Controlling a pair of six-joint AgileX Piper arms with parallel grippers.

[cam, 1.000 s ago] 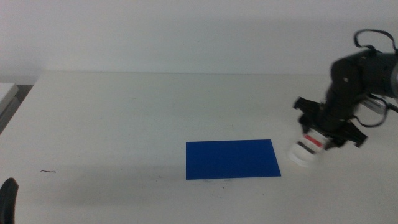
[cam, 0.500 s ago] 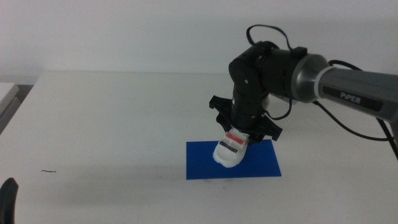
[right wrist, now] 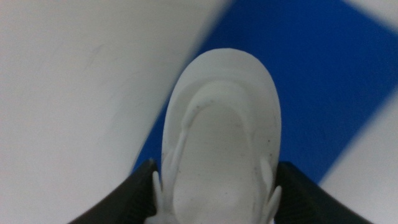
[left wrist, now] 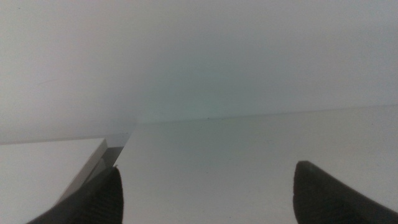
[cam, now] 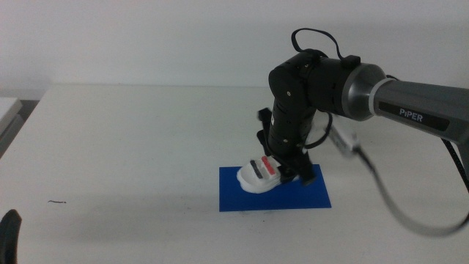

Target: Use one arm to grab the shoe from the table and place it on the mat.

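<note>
I have the right gripper (cam: 287,166) clamped on the shoe (cam: 260,174), low over the mat's (cam: 308,196) left part, toe tilted toward its left edge, long axis crossing the mat diagonally. Left gripper (left wrist: 205,193) waits spread, far off.

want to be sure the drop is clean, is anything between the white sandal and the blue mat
Nothing visible. The right gripper holds the white strapped sandal directly over the flat dark blue mat, whose surface shows bare around it. The left gripper waits far aside.
</note>
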